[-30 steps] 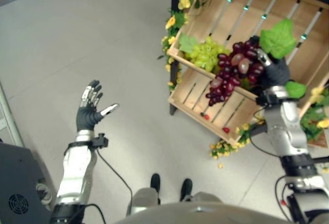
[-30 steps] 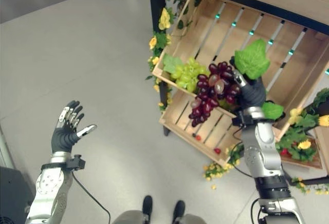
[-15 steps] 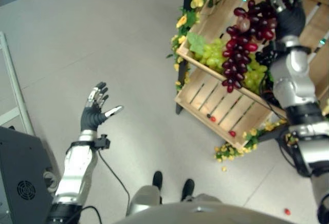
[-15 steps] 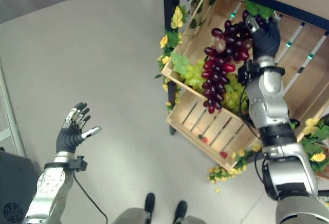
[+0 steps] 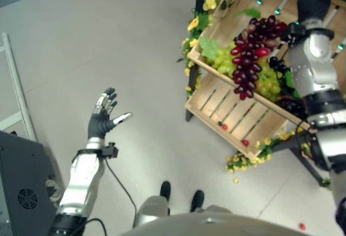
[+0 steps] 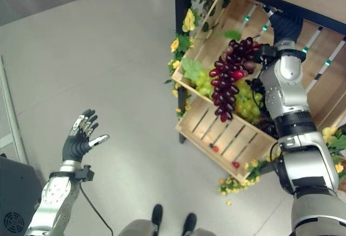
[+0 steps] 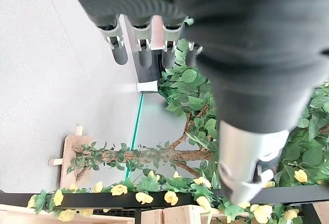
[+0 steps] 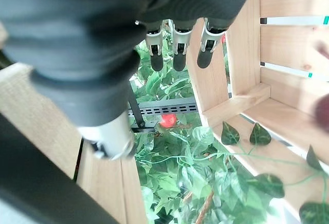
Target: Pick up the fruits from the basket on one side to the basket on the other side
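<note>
crate (image 5: 238,103) – red grapes (image 5: 251,52) on green grapes

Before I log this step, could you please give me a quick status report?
Left hand open over grey floor. Right hand fingers straight, up inside slatted wooden crate. Dark purple grape bunch lies beside its wrist on green grapes; no grip visible. Nothing blocking.

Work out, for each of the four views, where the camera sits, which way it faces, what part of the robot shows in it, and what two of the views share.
Left eye view: on the head, looking down at the floor and wooden crate; both arms, the open left hand.
Right eye view: the same head, slightly offset; right hand raised beside the purple grapes.
Left wrist view: on the left wrist, along straight fingers toward a leafy vine with yellow flowers.
Right wrist view: on the right wrist, along straight fingers into crate boards and leaves.
Shared: both eye views show the crate, purple grapes and green grapes.
</note>
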